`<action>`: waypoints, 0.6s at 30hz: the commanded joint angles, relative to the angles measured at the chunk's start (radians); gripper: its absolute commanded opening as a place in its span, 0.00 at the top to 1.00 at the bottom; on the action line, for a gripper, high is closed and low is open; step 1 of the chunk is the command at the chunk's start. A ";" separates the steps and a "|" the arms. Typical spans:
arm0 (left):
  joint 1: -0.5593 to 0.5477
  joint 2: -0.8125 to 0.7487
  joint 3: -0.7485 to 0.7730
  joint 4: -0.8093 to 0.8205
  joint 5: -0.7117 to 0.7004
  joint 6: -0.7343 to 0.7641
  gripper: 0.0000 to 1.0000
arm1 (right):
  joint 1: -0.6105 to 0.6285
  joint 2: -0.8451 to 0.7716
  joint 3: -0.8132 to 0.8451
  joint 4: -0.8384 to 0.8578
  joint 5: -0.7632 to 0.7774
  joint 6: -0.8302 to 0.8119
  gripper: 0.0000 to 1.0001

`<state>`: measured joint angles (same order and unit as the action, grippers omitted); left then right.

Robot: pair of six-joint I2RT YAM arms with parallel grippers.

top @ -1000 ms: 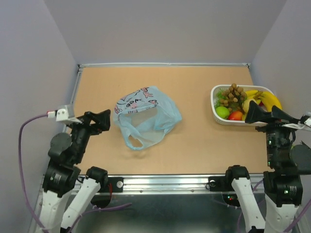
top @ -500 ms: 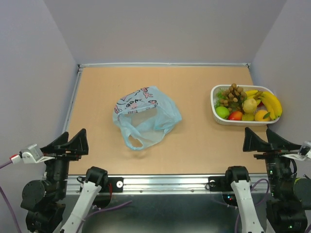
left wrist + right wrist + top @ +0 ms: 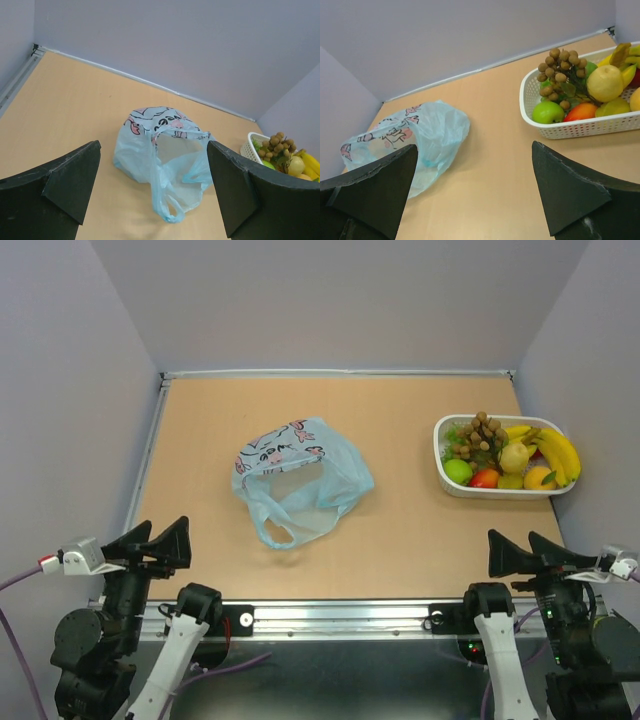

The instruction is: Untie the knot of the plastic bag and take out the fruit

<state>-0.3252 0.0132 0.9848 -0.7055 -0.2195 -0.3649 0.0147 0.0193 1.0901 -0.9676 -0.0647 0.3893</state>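
The light blue plastic bag (image 3: 300, 475) lies flat and open-mouthed left of the table's middle, also in the left wrist view (image 3: 135, 155) and the right wrist view (image 3: 432, 130). Its handle loops (image 3: 280, 530) lie loose; I see no knot. The fruit sits in the white basket (image 3: 438, 455) at the right: brown bunch (image 3: 482, 430), pear-like piece (image 3: 515, 455), green one (image 3: 458, 471), bananas (image 3: 555, 448). My left gripper (image 3: 158, 543) (image 3: 152, 147) is open and empty near the front left edge. My right gripper (image 3: 525, 552) (image 3: 474, 147) is open and empty near the front right edge.
The basket also holds a red and an orange fruit (image 3: 585, 111). It shows in the left wrist view (image 3: 248, 145) and the right wrist view (image 3: 590, 127). Grey walls enclose the table on three sides, with a metal rail (image 3: 150, 450) along the left.
Both arms have pulled back to the near edge: the left from beside the bag, the right from by the basket. Bag and basket have not moved.
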 commanded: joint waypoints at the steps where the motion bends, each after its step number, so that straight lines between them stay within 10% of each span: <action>1: 0.002 -0.050 -0.028 0.014 0.016 -0.002 0.01 | 0.005 -0.005 0.022 -0.029 -0.026 0.002 0.00; 18: 0.000 -0.061 -0.063 -0.002 0.002 -0.029 0.01 | 0.005 -0.005 0.004 -0.036 -0.052 -0.010 0.00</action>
<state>-0.3252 0.0090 0.9409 -0.7383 -0.2226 -0.3904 0.0147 0.0193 1.0897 -1.0100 -0.0952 0.3885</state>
